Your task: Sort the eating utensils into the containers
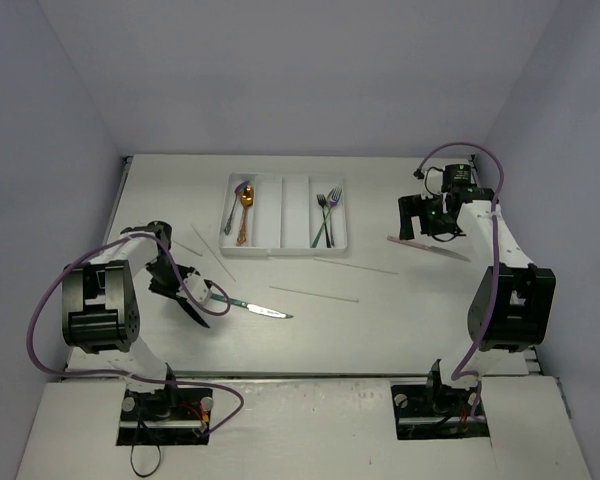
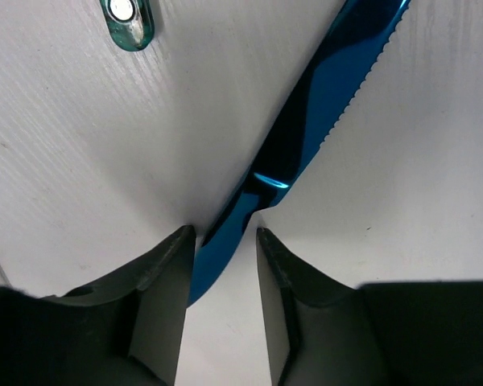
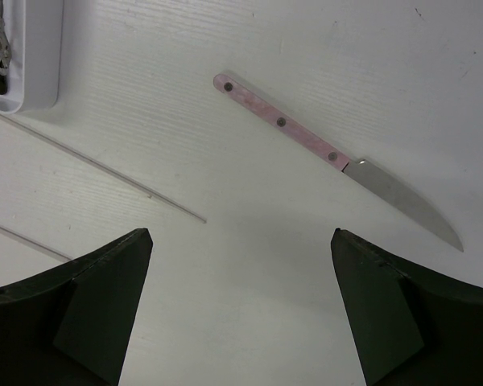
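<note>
The eating utensils are only partly sorted, as far as I can judge. In the white cutlery tray (image 1: 283,212), a gold spoon (image 1: 245,205) and a darker piece beside it share one end compartment. Two forks (image 1: 325,220) lie in the opposite end compartment, and the two middle compartments show bare. Three knives and several thin pale sticks (image 1: 315,293) are left out on the table (image 1: 380,320). The left gripper (image 2: 225,237) stands narrow astride the handle of a serrated blue knife (image 2: 326,112), whose blade runs ahead and to the right. One finger looks to be against the handle, but I cannot tell whether the grip is firm. A teal-handled knife (image 1: 250,306) lies just ahead of that gripper, its handle end ahead and to the left. The right gripper (image 3: 241,237) hangs wide and holds nothing. A pink-handled knife (image 3: 282,122) lies on the table ahead of it, blade pointing right, and the tray corner is far to its left. No brand, label or writing can be read on anything.
</note>
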Motion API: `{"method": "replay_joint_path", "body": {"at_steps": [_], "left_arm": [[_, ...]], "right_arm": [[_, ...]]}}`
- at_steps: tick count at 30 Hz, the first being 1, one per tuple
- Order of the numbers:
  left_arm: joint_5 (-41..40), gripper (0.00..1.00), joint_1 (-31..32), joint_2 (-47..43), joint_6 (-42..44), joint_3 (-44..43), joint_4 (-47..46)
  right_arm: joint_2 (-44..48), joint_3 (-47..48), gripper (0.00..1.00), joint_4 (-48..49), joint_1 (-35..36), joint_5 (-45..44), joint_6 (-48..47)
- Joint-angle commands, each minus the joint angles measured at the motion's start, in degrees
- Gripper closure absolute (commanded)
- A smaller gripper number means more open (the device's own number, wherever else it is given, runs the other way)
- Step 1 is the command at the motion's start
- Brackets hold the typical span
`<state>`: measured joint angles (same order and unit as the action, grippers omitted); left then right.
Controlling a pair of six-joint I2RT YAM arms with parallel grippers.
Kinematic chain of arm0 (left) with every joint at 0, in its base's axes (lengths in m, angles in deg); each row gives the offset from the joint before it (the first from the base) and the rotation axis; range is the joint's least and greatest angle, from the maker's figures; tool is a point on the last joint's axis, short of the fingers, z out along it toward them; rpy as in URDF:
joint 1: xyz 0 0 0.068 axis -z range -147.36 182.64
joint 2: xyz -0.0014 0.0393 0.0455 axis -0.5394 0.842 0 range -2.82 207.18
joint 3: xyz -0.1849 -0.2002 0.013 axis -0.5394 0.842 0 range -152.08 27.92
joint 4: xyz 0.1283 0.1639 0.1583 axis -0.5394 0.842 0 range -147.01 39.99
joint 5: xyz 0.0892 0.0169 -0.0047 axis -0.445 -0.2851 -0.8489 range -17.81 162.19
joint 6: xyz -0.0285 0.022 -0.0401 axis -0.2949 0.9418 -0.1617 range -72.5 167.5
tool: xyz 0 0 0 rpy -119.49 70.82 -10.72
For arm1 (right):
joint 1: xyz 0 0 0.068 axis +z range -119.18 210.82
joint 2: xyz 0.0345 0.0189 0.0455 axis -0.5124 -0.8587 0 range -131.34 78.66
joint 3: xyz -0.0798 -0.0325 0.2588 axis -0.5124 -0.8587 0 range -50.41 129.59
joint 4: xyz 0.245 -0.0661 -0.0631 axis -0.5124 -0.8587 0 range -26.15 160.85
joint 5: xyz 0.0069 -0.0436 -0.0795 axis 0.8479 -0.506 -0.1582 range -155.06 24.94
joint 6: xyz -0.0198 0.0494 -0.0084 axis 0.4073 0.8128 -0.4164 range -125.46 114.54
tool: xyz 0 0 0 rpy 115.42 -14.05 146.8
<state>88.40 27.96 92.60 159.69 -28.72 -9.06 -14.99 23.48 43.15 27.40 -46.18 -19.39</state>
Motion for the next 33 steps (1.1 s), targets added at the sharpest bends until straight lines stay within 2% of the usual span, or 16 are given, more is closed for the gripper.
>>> {"method": "replay_joint_path", "body": {"at_steps": [1,6,12,18,33], "left_arm": [[3.3,0.72,0.7,2.9,38.3,3.0,-2.4],[3.7,0.81,0.7,2.2,34.2,3.8,-1.4],[3.8,0.86,1.1,1.0,30.5,4.7,0.1],[6.4,0.99,1.0,-1.9,30.6,6.7,0.0],[14.1,1.00,1.0,-11.0,31.0,6.9,3.5]], "right_arm": [[-0.5,2.6,0.09,-0.3,-0.4,0.5,0.5],[-0.4,2.3,0.09,-0.2,-0.4,0.4,0.2],[-0.7,2.2,0.10,-0.2,-0.4,0.8,0.3],[-0.7,2.0,0.10,-0.2,-0.4,0.9,0.2],[-0.9,1.5,0.12,-0.3,-0.4,2.2,0.4]]}}
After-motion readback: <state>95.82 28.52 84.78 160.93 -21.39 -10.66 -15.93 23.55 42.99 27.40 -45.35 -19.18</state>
